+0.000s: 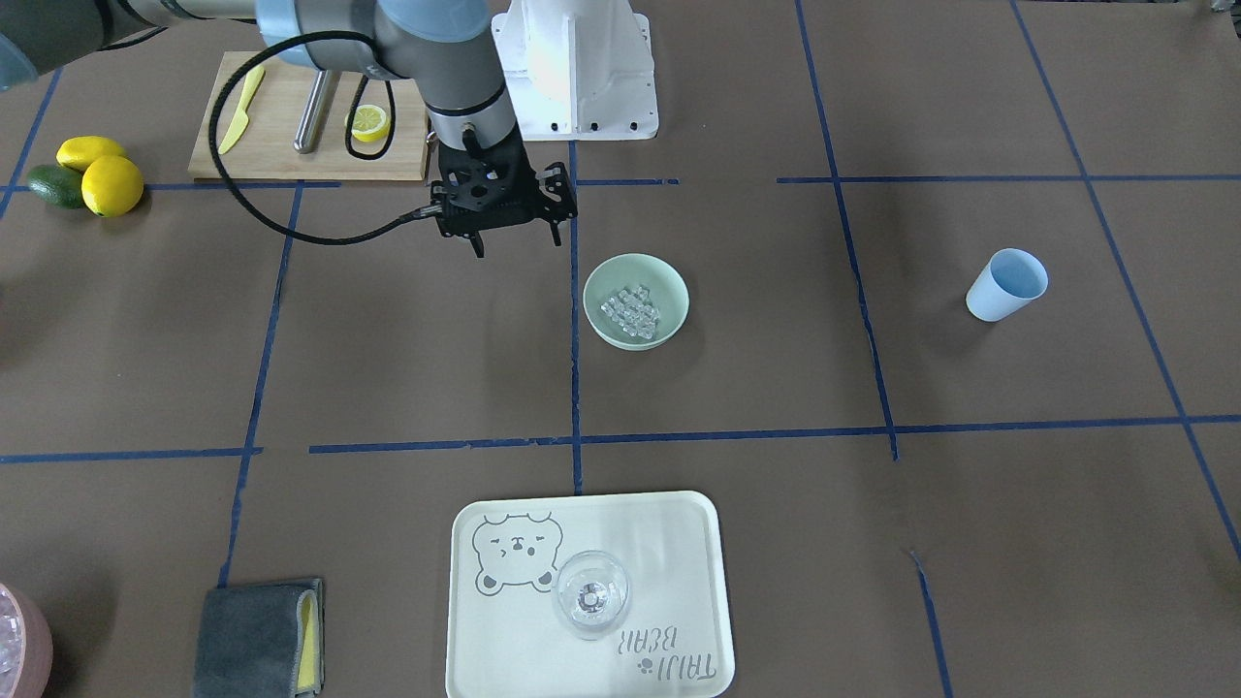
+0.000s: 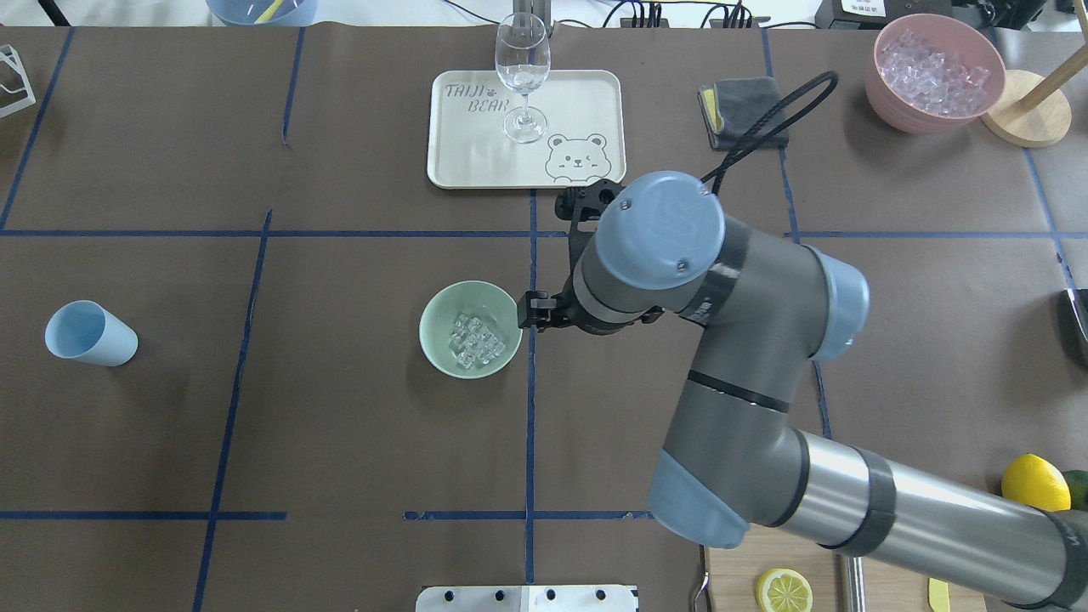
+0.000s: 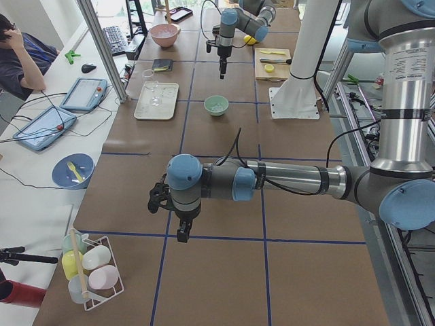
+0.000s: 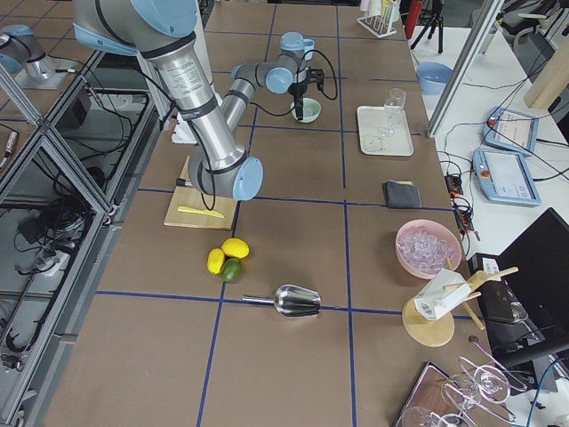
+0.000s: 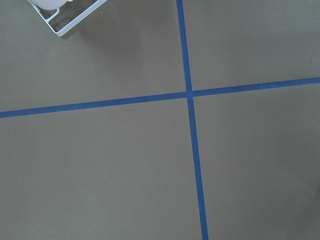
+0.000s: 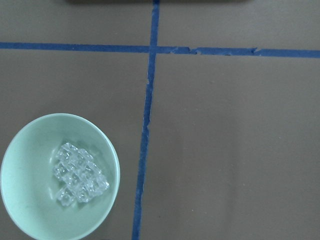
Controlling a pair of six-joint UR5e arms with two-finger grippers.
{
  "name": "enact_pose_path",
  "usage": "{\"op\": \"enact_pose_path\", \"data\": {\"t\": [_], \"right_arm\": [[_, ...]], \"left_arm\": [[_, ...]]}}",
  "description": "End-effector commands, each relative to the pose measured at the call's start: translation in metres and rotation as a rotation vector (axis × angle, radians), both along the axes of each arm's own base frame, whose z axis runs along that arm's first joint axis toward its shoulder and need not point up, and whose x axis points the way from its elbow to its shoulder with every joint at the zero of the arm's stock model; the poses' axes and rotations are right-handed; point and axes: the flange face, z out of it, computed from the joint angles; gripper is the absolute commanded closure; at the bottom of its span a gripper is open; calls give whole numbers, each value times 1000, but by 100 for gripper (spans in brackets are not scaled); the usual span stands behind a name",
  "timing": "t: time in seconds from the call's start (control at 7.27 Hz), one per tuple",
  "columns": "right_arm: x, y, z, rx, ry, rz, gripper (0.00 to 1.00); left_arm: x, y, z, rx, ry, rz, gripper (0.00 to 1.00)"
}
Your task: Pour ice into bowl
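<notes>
The mint-green bowl (image 1: 669,283) stands near the table's middle with a cluster of clear ice (image 1: 630,310) inside it. Bowl (image 2: 435,327) and ice (image 2: 476,340) also show in the overhead view, and in the right wrist view the bowl (image 6: 20,200) and ice (image 6: 80,175) are at lower left. My right gripper (image 1: 518,244) hangs above the table beside the bowl, fingers apart and empty. My left gripper (image 3: 182,234) shows only in the exterior left view, above bare table far from the bowl; it is open.
A light blue cup (image 2: 89,334) stands upright at the robot's far left. A tray (image 2: 459,161) holds a clear glass (image 2: 522,72). A pink bowl of ice (image 2: 931,72), a grey cloth (image 2: 744,106), a metal scoop (image 4: 289,302) and lemons (image 1: 102,174) are on the right half.
</notes>
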Motion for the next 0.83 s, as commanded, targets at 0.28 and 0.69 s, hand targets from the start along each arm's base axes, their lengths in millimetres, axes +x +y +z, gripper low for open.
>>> {"op": "enact_pose_path", "data": {"t": [0.28,0.69], "right_arm": [[-98,-23,-11,-54,109,18,19],[-110,-26,4,-50,94,19,40]], "left_arm": [[0,-1,-2,31,-1,1,0],[0,-1,-2,30,-1,1,0]]}}
